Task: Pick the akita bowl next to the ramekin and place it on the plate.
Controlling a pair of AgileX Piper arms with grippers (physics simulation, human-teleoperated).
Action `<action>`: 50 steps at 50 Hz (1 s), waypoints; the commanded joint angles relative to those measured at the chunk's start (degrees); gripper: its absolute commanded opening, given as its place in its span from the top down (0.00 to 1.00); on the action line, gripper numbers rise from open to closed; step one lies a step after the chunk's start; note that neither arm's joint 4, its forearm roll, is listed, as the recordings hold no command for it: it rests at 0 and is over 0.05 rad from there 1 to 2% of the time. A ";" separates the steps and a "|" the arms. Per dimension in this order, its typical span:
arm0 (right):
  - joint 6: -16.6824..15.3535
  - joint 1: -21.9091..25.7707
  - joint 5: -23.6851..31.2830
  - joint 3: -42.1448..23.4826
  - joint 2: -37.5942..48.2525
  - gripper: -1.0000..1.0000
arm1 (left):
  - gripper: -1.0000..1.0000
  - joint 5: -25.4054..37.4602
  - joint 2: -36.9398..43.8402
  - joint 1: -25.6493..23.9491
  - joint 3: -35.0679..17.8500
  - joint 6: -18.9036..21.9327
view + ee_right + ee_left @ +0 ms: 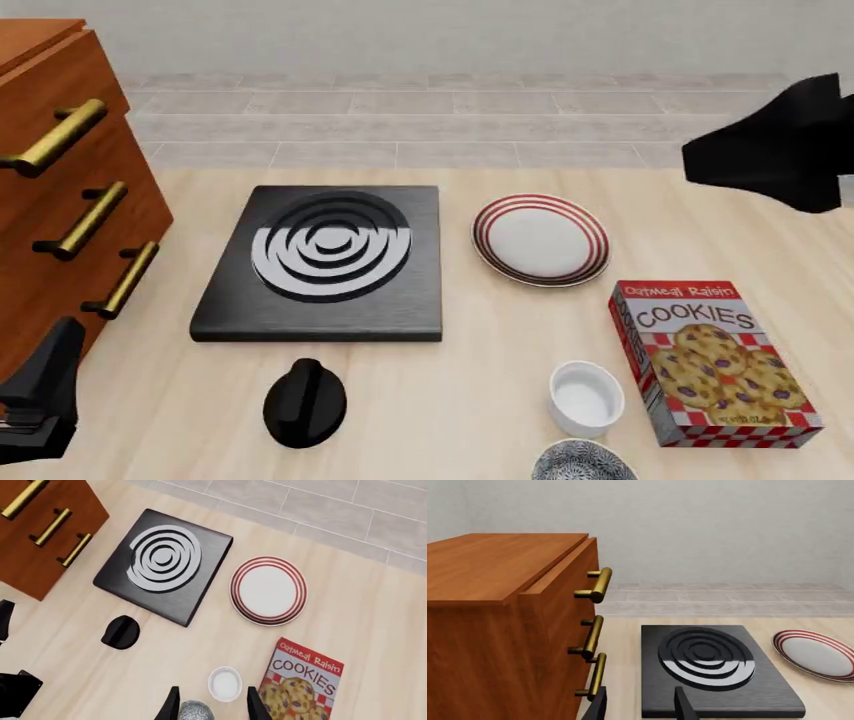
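While the right pincer hangs high above the counter with its fingers spread and nothing between them, the akita bowl sits at the near edge, just beside the ramekin and apart from the plate. A cookie box lies right of the ramekin. The left pincer — also parted, empty — hovers low by the wooden drawers, near the black burner slab.
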 commanded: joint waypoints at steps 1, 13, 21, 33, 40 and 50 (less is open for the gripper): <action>0.99 1.04 -2.02 8.00 -1.54 0.00 | 0.00 0.00 0.00 0.00 0.00 0.00; 4.29 3.09 -4.32 15.99 -4.85 0.00 | 0.00 0.00 0.00 0.00 0.00 0.00; 5.19 3.49 -5.31 19.23 -6.31 0.00 | 0.00 0.00 0.00 0.00 0.00 0.00; 6.97 3.76 -8.42 26.90 -9.06 0.00 | 0.00 0.00 0.00 0.00 0.00 0.00; 8.13 3.68 -10.35 31.82 -11.02 0.00 | 0.00 0.00 0.00 0.00 0.00 0.00; 8.84 3.44 -12.54 35.83 -12.09 0.00 | 0.00 0.00 0.00 0.00 0.00 0.00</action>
